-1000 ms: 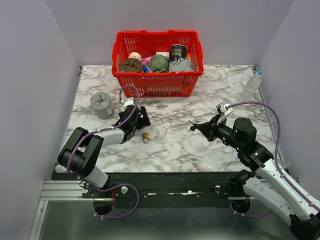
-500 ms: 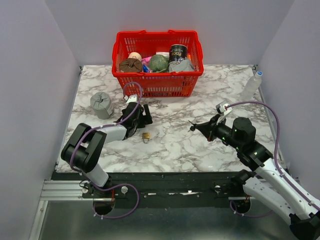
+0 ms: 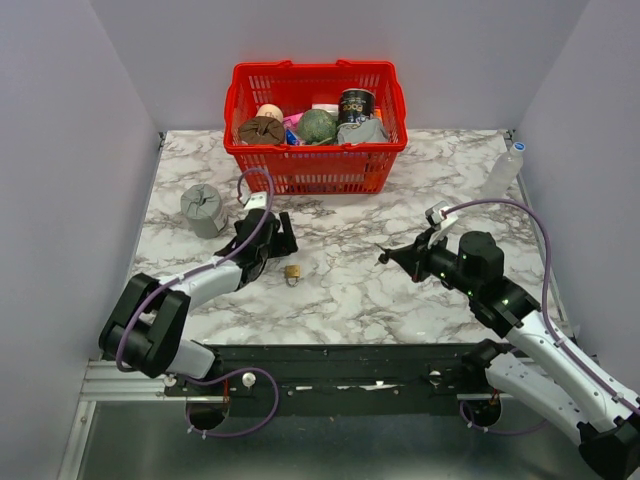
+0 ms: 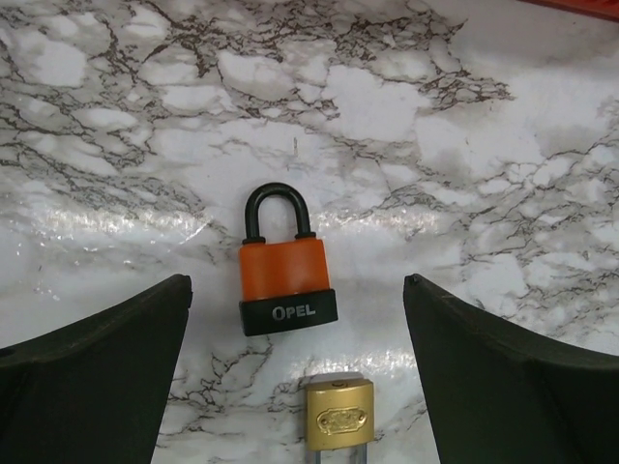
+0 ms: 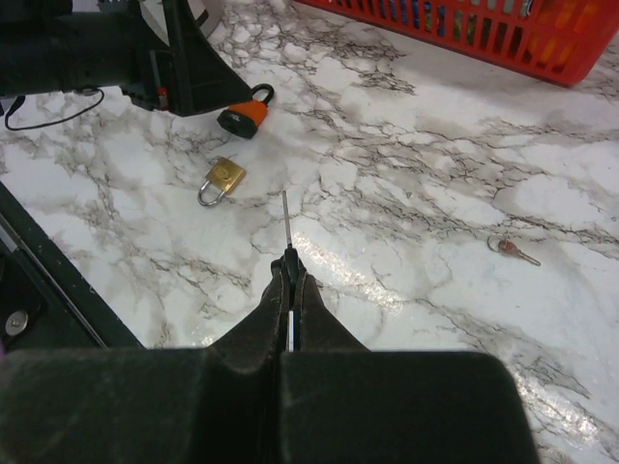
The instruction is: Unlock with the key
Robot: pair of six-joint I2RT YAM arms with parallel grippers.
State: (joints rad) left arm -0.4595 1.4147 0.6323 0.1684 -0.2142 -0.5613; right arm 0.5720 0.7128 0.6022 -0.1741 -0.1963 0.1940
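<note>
Movement is slight on both sides: the left gripper (image 3: 268, 240) now stands spread wide, framing the orange padlock (image 4: 284, 275) without touching it, the brass padlock (image 4: 338, 413) just beside. The right gripper (image 5: 290, 275), edged nearer, is clenched on the key (image 5: 287, 220), its blade jutting forward and well apart from either lock, so insertion has not begun.

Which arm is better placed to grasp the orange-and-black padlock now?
Left. The open left gripper has the orange-and-black padlock between its spread fingers; the right gripper is shut on the thin-bladed metal key, farther away.

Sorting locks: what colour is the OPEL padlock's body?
The OPEL padlock is orange with a black base; left wrist view.
</note>
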